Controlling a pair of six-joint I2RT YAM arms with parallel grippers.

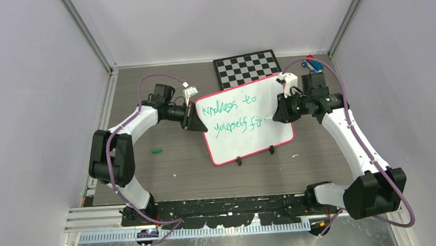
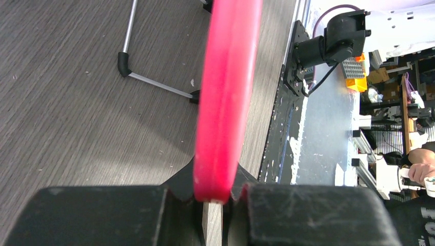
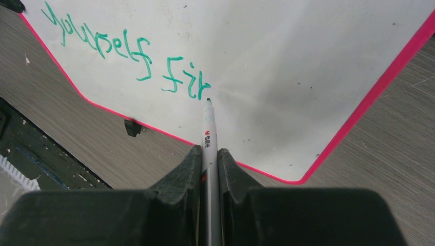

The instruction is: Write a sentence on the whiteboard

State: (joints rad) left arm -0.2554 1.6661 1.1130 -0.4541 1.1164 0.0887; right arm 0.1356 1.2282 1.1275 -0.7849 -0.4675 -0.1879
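The table [image 1: 151, 177] is taken up in its middle by one whiteboard [image 1: 250, 141], which is set askew between the two arms, just in front of one chequered board [image 1: 246, 67]. It does not lie flat but is propped. The board is judged light and stiff, with a glossy face that would slip under the pads and smear where it is written on. It is therefore best taken by its pink frame [image 2: 225, 102], well away from the lettering. That is how it is held: the left gripper [image 2: 218, 197] is clamped on the frame at the board's left edge, and the board is steadied there.

The right gripper [image 3: 209, 154] is closed around one marker [image 3: 209, 133], gripped on the barrel with the tip touching the white face or just off it. The marker is judged slim, smooth and light, so only gentle pressure is called for.

The sentence [image 3: 102, 43] is laid out in two green lines, and the last word is cut short at "fir". Two black feet [image 1: 239, 161] are counted on the board's near edge. One small green piece [image 1: 157, 151], possibly a cap, is seen apart on the table.
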